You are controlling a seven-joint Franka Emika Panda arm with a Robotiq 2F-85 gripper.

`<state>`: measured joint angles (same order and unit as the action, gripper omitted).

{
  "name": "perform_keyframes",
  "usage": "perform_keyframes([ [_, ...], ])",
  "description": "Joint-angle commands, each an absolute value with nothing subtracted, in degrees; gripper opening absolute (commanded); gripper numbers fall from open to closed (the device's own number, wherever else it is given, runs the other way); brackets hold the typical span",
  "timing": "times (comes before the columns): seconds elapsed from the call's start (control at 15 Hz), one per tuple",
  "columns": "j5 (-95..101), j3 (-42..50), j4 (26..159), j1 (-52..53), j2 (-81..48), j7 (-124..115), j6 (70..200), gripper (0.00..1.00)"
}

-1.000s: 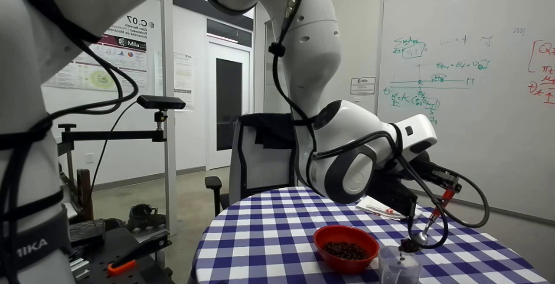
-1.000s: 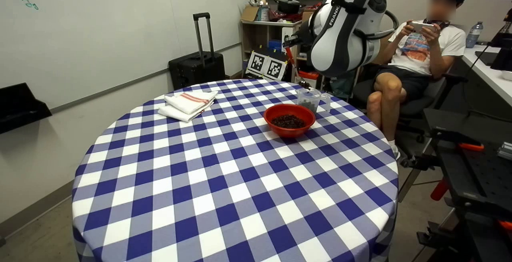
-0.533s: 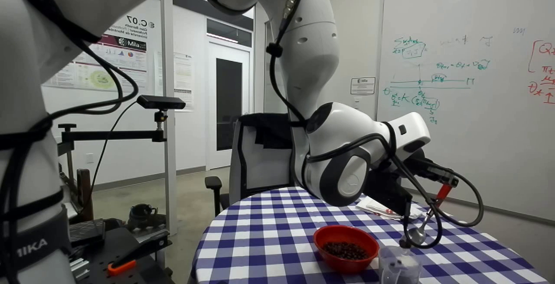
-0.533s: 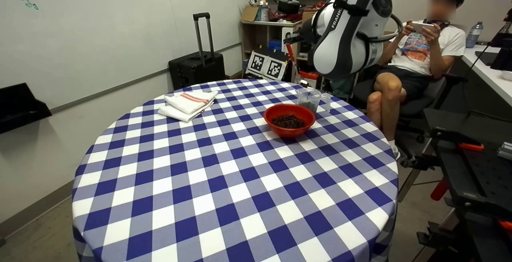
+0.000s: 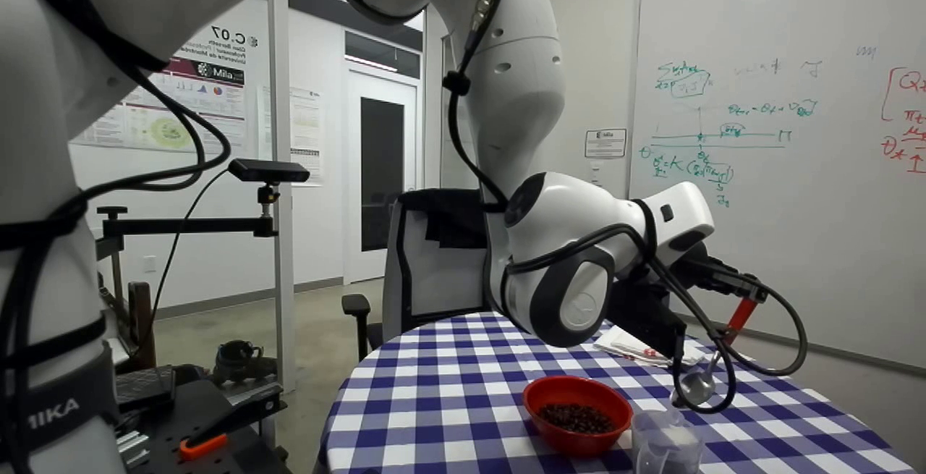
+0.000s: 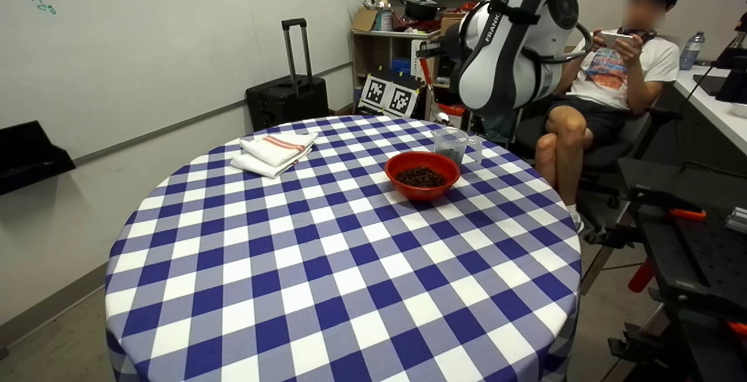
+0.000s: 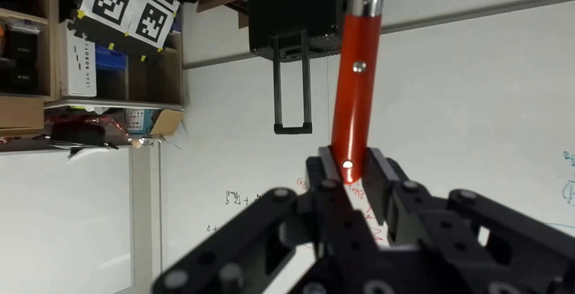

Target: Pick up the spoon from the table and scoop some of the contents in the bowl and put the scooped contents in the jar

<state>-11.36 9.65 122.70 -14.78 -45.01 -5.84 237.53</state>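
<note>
My gripper [image 7: 350, 164] is shut on the end of the spoon's red handle [image 7: 357, 83]. In an exterior view the spoon [image 5: 739, 317] hangs tilted, its metal head [image 5: 698, 388] down, just above the jar's rim. The head looks free of dark pieces. The clear jar [image 5: 667, 441] has a side handle and holds dark pieces low inside; it also shows in an exterior view [image 6: 450, 140]. The red bowl [image 6: 421, 192] beside it holds the dark contents [image 6: 420, 177]. Both stand on the checked table [image 6: 280, 288]. The wrist view hides the spoon's head, bowl and jar.
A folded white cloth [image 6: 274, 151] with red stripes lies on the table. An office chair [image 5: 441, 264] stands by the table. A seated person [image 6: 613, 73] is behind the arm. A whiteboard [image 5: 781, 242] stands beyond the table.
The dark clump at the spoon's head has fallen toward the jar, and the head now looks bare. The gripper and spoon have shifted and tilted slightly, still over the jar.
</note>
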Motion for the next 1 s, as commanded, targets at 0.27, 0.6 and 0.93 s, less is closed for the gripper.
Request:
perform_keyframes([
  [0.27,-14.1,9.2,124.5,-14.7,-44.2,-6.4,242.3,0.05],
  [0.6,-11.4,8.8,126.2,-15.1,-42.7,-6.5,238.9,0.05],
  [0.93,-8.4,8.7,126.6,-14.1,-40.0,-4.8,229.4,0.05],
])
